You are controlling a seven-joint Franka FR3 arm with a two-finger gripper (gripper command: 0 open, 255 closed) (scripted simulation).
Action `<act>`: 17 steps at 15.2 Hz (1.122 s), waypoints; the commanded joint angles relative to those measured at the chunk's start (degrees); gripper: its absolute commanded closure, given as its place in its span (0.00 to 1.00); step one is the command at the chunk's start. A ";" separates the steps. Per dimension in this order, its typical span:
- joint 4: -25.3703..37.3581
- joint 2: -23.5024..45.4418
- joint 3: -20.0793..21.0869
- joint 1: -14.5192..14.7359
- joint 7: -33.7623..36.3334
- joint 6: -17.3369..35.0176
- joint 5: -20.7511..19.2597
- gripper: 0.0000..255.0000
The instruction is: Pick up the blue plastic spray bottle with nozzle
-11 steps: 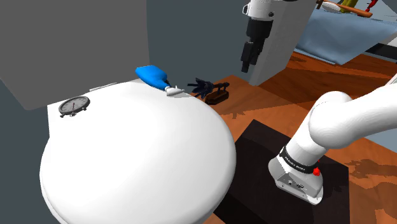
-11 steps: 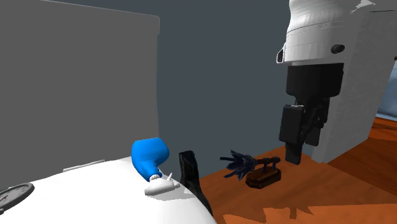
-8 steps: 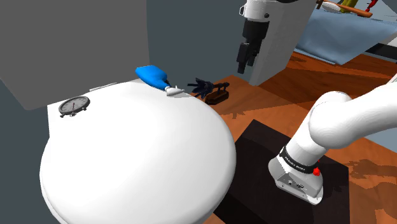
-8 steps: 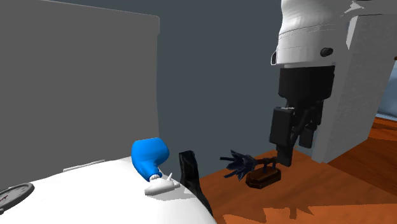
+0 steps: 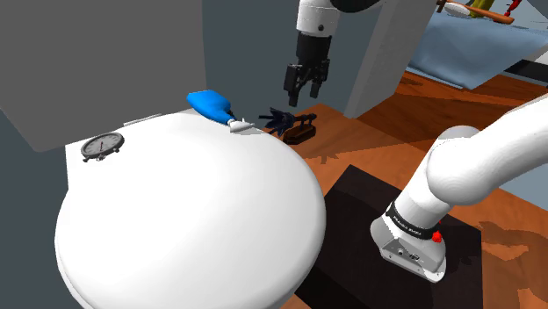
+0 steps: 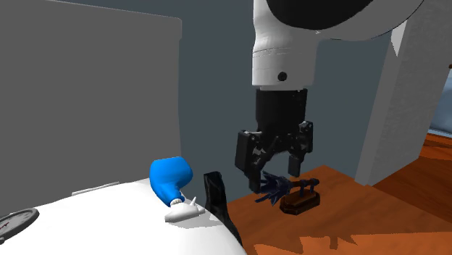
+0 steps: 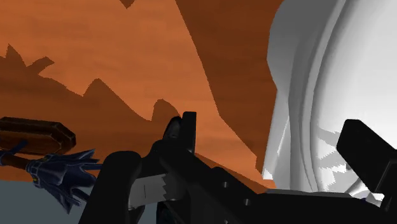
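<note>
A round white table (image 5: 193, 219) takes up most of a grey-walled room with an orange wood floor. Near the table's far edge, the rounded blue plastic spray bottle (image 5: 211, 105) lies on its side, its white nozzle (image 5: 239, 125) pointing toward the rim. The white arm's all-black two-finger gripper (image 6: 270, 177) hangs above, fingers down and spread wide with nothing between them, a posture that looks like readiness for a descent. It is not over the bottle. In the shoulder view it sits to the bottle's right, and the wrist view looks down on floor boards beside the table's curved edge. Below it on the floor are a dark blue feathery duster (image 5: 279, 117) and a dark brown wooden block (image 5: 299, 132). A small round grey dial (image 5: 102, 146) rests on the table, well apart from the bottle. The pick has not yet begun, and because the bottle is lying flat, the fingers will probably have to close across its body.
</note>
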 commanded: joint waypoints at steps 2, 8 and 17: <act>4.12 5.86 2.87 0.06 5.89 2.48 1.01 0.00; 13.54 17.84 7.23 -0.09 16.91 6.45 0.26 0.00; 33.24 37.67 10.31 1.83 33.13 7.99 -5.62 0.00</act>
